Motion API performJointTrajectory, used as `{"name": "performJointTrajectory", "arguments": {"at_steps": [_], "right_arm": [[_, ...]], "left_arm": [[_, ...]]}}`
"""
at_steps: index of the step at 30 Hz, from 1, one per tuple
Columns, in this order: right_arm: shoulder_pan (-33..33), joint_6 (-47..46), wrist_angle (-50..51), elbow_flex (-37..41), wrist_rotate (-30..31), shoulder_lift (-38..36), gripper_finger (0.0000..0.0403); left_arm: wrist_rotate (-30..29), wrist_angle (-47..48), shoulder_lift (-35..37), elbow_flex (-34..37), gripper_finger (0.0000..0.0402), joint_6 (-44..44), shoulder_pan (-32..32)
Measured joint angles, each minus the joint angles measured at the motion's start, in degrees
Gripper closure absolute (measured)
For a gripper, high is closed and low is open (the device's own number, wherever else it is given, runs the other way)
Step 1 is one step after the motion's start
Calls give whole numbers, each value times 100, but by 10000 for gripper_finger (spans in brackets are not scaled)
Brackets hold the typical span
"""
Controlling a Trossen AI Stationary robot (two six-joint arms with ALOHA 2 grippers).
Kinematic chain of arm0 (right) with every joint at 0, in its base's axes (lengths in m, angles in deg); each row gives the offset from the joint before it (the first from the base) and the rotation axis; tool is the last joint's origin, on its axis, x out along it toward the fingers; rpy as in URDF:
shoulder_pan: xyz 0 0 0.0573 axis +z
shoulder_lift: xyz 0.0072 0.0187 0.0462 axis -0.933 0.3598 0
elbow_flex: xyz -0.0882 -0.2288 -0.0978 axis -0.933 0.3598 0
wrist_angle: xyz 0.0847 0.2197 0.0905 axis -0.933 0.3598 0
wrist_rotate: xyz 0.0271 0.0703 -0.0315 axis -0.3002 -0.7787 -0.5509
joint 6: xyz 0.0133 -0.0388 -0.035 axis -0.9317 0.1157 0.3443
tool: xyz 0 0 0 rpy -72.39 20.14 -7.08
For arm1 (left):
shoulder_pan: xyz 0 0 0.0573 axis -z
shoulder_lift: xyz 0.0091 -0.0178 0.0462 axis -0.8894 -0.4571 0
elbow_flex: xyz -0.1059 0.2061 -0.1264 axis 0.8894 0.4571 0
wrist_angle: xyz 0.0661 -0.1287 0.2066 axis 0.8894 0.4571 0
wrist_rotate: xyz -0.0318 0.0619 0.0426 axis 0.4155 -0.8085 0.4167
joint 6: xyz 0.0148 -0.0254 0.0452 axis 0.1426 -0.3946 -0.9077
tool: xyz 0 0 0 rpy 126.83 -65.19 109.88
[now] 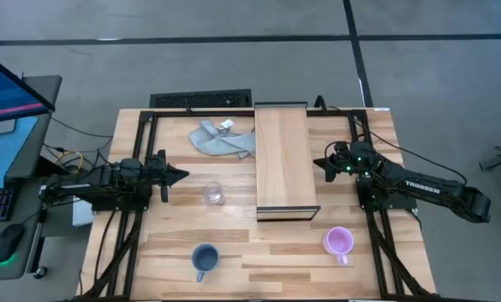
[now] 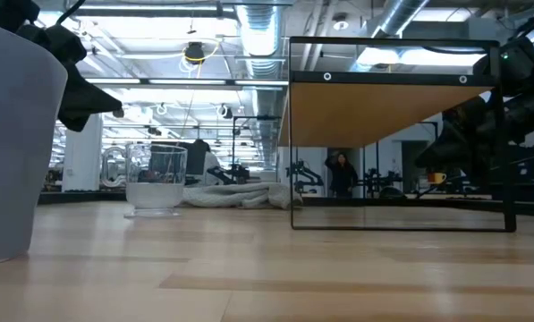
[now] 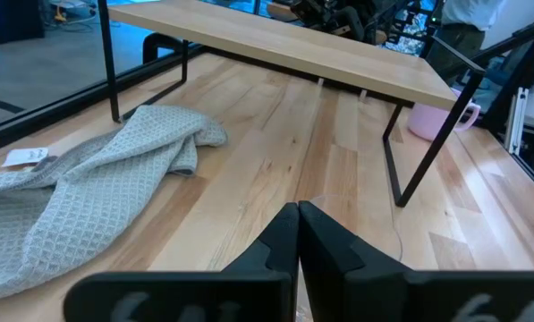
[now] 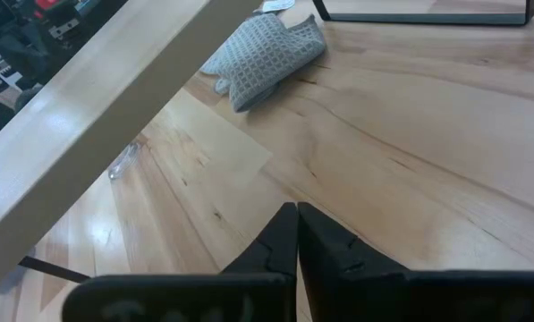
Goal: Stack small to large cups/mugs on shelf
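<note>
Both grippers are seen closed, empty: left gripper (image 1: 180, 175) left of glass cup (image 1: 213, 195), right gripper (image 1: 320, 162) beside shelf (image 1: 282, 151). Blue mug (image 1: 205, 258) and pink mug (image 1: 339, 242) are sat on table (image 1: 267, 260), near front edge.

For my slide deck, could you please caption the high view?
Start: glass cup, blue-grey mug and pink mug on the table; shelf bare; both arms idle.

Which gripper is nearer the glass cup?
Left. The left gripper sits just beside the glass cup; the right gripper is beyond the shelf.
</note>
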Motion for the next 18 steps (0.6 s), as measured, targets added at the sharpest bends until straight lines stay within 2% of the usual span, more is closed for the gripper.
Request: {"name": "performJointTrajectory", "arguments": {"at_steps": [12,18], "right_arm": [[-2,0,2,1,2,0,369],[-1,0,1,0,2,-1,369]], "left_arm": [[0,-214,0,14,401,-1,0],[36,-459,0,37,401,-373,0]]}}
